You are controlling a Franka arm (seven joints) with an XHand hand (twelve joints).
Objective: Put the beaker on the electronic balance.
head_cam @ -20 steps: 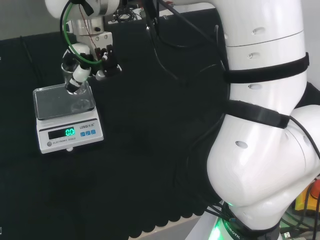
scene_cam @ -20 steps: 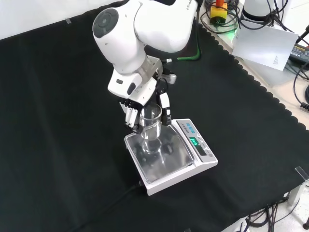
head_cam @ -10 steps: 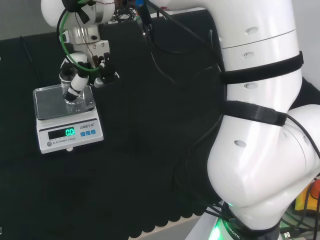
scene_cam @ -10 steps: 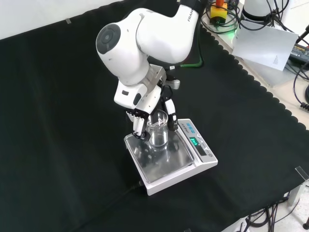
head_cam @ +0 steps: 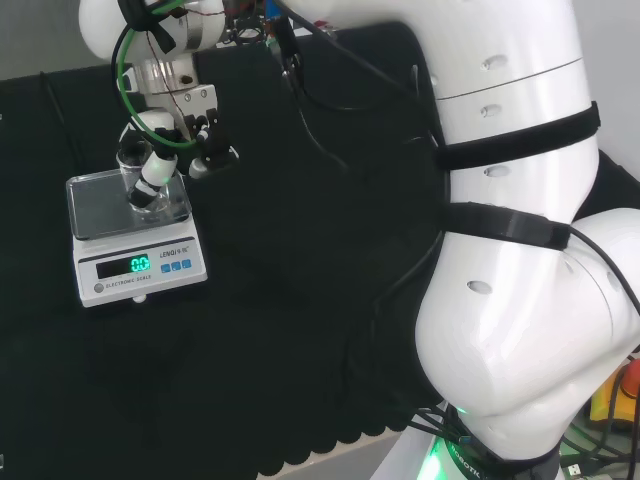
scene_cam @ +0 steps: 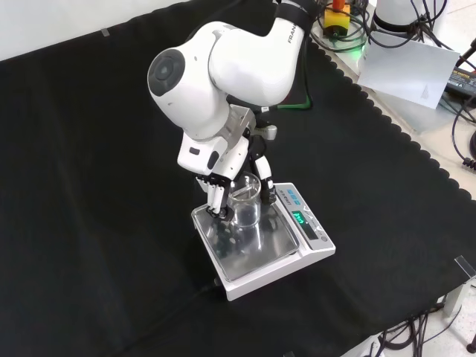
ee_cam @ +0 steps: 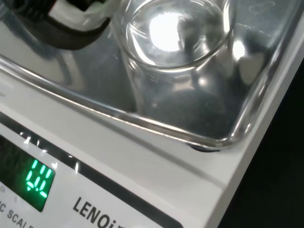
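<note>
One clear glass beaker (scene_cam: 245,206) is sitting upright on the steel pan of the one white electronic balance (scene_cam: 286,256), display glowing green. The black and white hand (scene_cam: 223,192) has its fingers curled round the beaker's sides. Balance sits on the black-cloth desk (scene_cam: 89,186), toward the front view's lower edge.

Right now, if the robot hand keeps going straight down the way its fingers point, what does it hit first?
Most likely the metal pan of the scale. The robot hand points down with its fingers curled round the glass beaker, which sits right over the pan. Whether the beaker already touches the pan is hard to tell.
</note>
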